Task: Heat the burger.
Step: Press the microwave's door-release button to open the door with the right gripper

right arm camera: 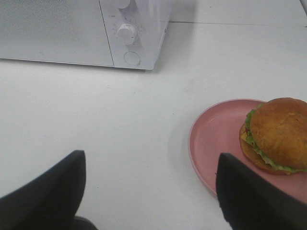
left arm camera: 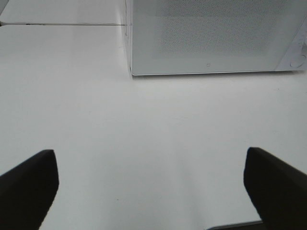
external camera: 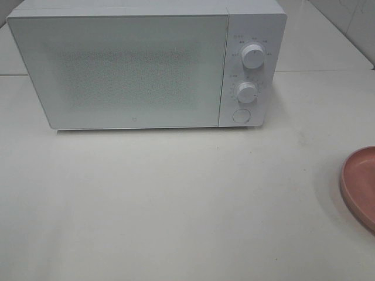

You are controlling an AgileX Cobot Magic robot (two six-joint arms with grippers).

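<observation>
**White counter, shut microwave: nothing yet begun**

White counter (external camera: 176, 205) fills the scene, with a white microwave (external camera: 117, 64) standing at its far side, door (external camera: 117, 88) closed flat. Two knobs (external camera: 252, 55) and a round button (external camera: 241, 115) sit on the panel to the door's right.

The burger (right arm camera: 278, 134) rests on a pink plate (right arm camera: 216, 134) well to the right of the microwave. Only the right wrist view shows it; the high view catches just the plate's rim at its right border.

Both arms hang low over bare counter. The left gripper (left arm camera: 149, 155) has its jaws spread wide with nothing between them, facing the microwave's left front corner from a distance. The right gripper (right arm camera: 151, 160) is likewise parted and empty, with the plate just beside one finger and the control panel ahead.

By my reading this is the very first step: the burger is not in the oven and the door is not open. Opening comes next, probably by pressing the round button, which looks like a door release, though I cannot be sure. The right arm is nearer that panel. After that, the burger needs a gentle, wide grip across the bun so the layers do not slide.
</observation>
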